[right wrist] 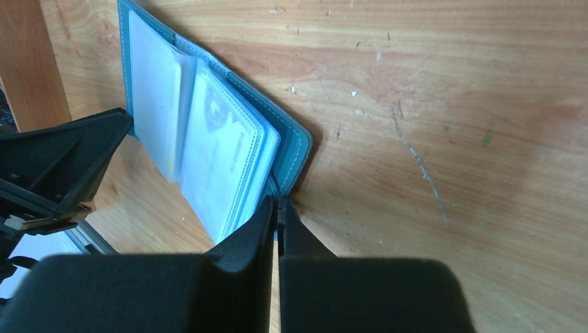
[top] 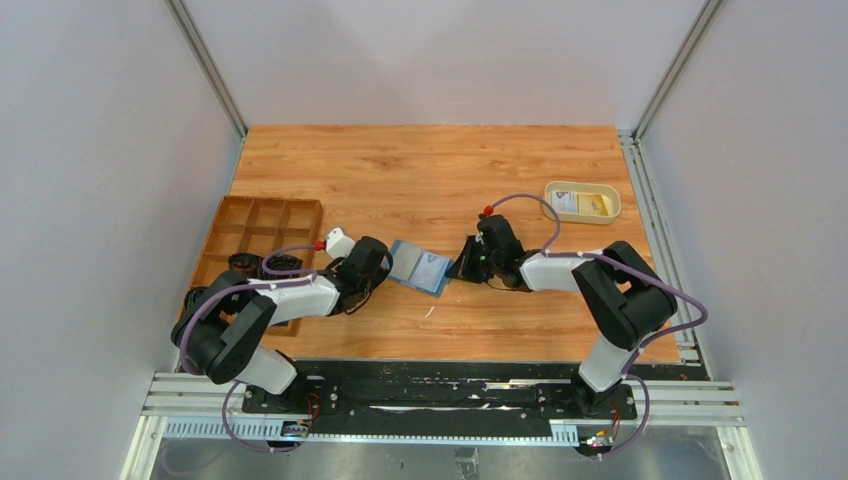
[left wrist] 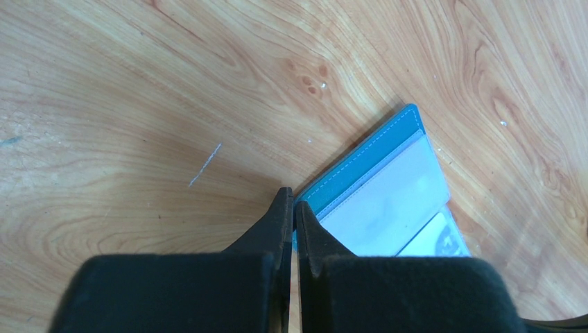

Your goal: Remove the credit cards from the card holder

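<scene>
Only the overhead view takes in the cream dish point(top: 617, 204) at the far right of the bench point(top: 420, 170), with two credit cards point(top: 572, 203) in it, and the wooden compartment tray point(top: 270, 228) on the left. The right wrist view shows the blue card holder point(right wrist: 291, 135) lying open with another card point(right wrist: 225, 149) in a clear sleeve, its print too faint to read. The holder lies between the left tool point(left wrist: 292, 205) and the right tool point(right wrist: 277, 208), each pressed together at an edge of the cover and perhaps nipping it

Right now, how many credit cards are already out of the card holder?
2, both in the cream dish at the far right: one whitish card, one yellow card. A third card shows in a clear sleeve of the card holder; more may be hidden there.
</scene>
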You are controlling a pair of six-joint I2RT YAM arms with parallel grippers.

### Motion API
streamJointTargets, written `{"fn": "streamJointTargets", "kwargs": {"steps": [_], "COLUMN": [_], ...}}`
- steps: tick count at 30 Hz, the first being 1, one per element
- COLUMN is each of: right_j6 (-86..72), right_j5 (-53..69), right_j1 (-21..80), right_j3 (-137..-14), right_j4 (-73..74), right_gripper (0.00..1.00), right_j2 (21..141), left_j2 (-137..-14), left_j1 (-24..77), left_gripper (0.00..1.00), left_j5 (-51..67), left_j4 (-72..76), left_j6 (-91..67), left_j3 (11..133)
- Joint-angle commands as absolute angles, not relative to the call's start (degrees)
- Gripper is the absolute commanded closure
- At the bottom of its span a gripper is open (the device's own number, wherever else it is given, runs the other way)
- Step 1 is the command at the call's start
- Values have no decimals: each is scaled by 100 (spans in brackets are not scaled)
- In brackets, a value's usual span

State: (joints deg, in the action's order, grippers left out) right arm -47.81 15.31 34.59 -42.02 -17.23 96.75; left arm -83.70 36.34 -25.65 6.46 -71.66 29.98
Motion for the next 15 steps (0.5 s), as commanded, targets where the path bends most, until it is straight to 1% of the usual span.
{"fn": "streamJointTargets", "kwargs": {"steps": [1,2,4,6,8,10,12,15], "right_j6": [-4568,-4427,-4129,-3732,-3472,-3274,-3123,-3020], "right_j5": [1940,2063,2319,2622,2963,3470,3833,4057], "right_j1": [3135,3014,2764,2527,2326,2168,2035,1949], "right_j3": [-4144,-4202,-4427,-4732,-5019,-5308,-5561,-5732], "right_j4": [-1811,-1795,-1587,-1302,-1093,-976,-901,-905], "right_gripper": [100,100,100,100,100,100,100,100], "right_j2": [9869,9889,9985,10136,10336,10578,10852,11038], "left_j2": [-8355,-8339,-8288,-8250,-8260,-8356,-8555,-8943], "left_j1": [3700,3700,3673,3547,3372,3214,3076,2937], "left_gripper": [100,96,74,56,46,42,41,41], "left_j5": [-2061,-1976,-1851,-1700,-1458,-1130,-767,-240], "left_j4": [716,801,868,900,1095,1306,1555,1855], "left_j6": [-6701,-6542,-6318,-6179,-6070,-5991,-5939,-5959], "left_j3": [3078,3091,3127,3139,3079,3045,3038,3079]}}
